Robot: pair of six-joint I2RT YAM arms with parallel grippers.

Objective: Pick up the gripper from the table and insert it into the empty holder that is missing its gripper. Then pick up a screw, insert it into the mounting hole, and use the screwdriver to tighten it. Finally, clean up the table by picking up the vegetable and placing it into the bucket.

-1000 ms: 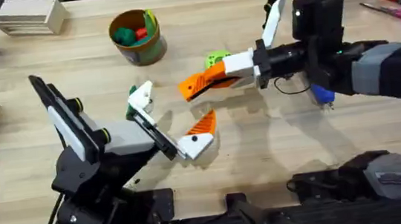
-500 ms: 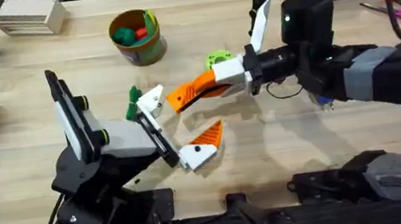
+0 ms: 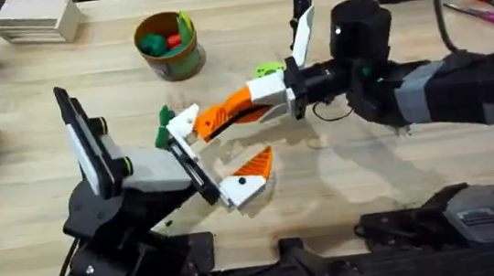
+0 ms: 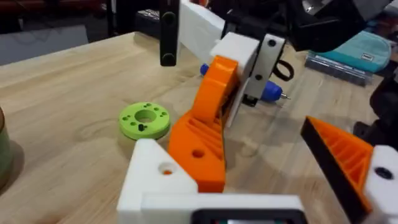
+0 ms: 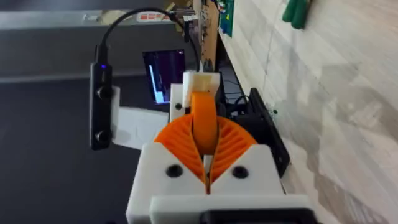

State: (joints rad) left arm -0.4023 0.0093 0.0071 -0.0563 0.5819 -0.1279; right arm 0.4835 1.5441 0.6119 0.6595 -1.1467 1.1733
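Left gripper [image 3: 212, 155]: I see its jaws spread wide, nothing between them. The nearer finger carries an orange pad [image 3: 254, 165]; the farther finger is the bare white holder [image 3: 179, 125].
Holder: in the left wrist view the holder [image 4: 155, 177] shows its mounting hole facing up, and the orange gripper touches its side.
Right gripper [image 3: 226, 114]: I read its jaws as closed on the orange gripper [image 3: 230, 112], which sticks out past the fingertips. From the right wrist view the orange gripper [image 5: 204, 127] is clamped edge-on between the two ribbed pads.
Gripper position: its tip sits right against the holder, in the gap between the left jaws, nearer the far finger. I cannot tell whether it is seated.
Vegetable [image 3: 164, 116]: a slim dark-green piece just beyond the holder, on the outer side of the left jaws, lying on the table [image 3: 326, 194].
Green disc [image 3: 267, 70]: just behind the right gripper's fingers; in the left wrist view the disc [image 4: 145, 120] lies flat beyond the holder.
Screwdriver [image 4: 268, 91]: I see only a blue end with a metal tip, past the right gripper's fingers, mostly hidden.
Bucket [image 3: 167, 47]: well beyond both jaws, upright, with red and green pieces inside.
Scissors [image 3: 491, 13]: far off behind the right arm, at the table's edge.
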